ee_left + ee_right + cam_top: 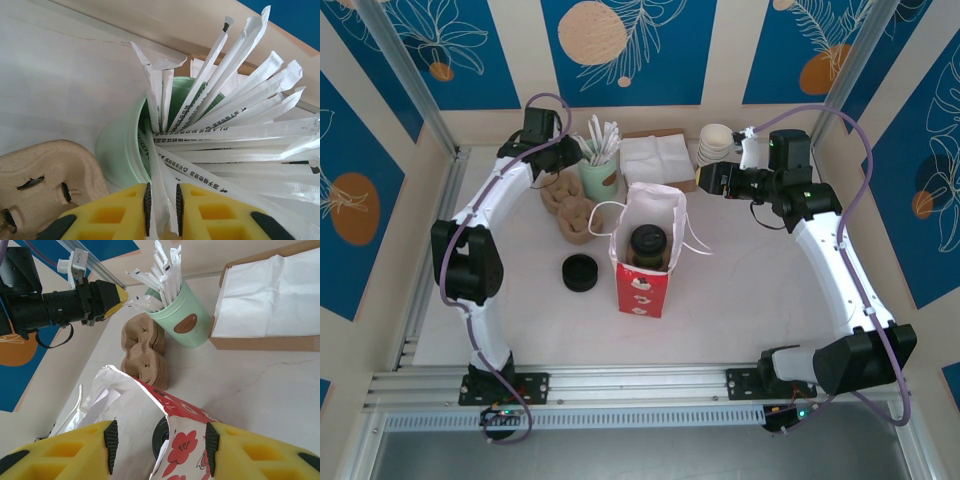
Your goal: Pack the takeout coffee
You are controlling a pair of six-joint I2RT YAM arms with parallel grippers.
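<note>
Takeout coffee [648, 244]: upright inside the open paper bag [642, 288] at mid-table; glossy round black plastic lid facing up, dark body mostly hidden by the bag walls.
Coffee relative to right gripper [706, 178]: nearer the arm bases and to its left, near but apart; in the right wrist view, a sliver of dark lid rim visible past the bag's edge, framed between the 2 fingers.
Right gripper state: moderately wide, holding nothing; blocky yellow fingers with black ribbed pads.
Coffee relative to left gripper [163, 202]: well apart, with the gripper at the back left by the straw cup [117, 150].
Left gripper state: narrow, with paper-wrapped straws [225, 132] running between the 2 pads; pinched or only bracketed, cannot tell.
Bag: crumpled white paper above, red printed paper below, thin white cord handles.
Straw cup: smooth pale green, round, with a brown oval badge.
Cup carriers [145, 357]: moulded brown pulp, stacked, just beside the green cup.
Napkins [270, 295]: soft creased white sheets in a shallow cardboard box.
Lid stack [580, 272]: short black puck, left of the bag, apart from it.
</note>
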